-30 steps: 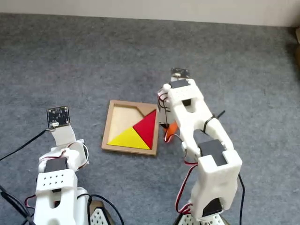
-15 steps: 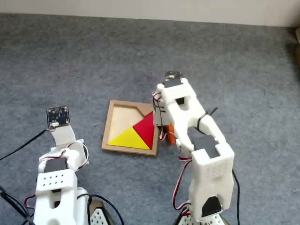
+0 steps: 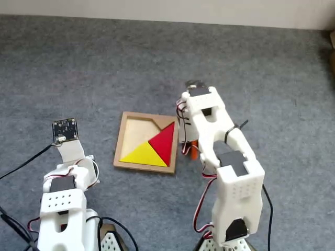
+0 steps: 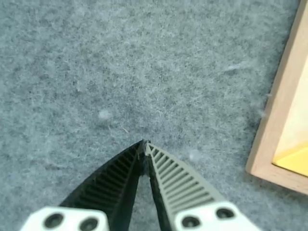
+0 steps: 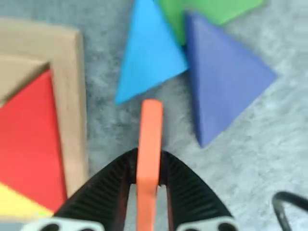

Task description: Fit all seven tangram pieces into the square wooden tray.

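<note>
2/7 in tray (red triangle, yellow triangle); right gripper clamps orange piece at tray's 3 o'clock, near the loose light-blue triangle, dark-blue triangle and green piece; left gripper closed on nothing at 8 o'clock.

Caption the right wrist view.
Right gripper holds orange piece beside tray, near light-blue triangle, blue triangle, green piece.

Left gripper closed, right gripper clamped.

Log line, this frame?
right gripper shut on orange piece | left gripper shut, empty | tray: red triangle, yellow triangle | outside: light blue triangle, dark blue triangle, green piece
</note>
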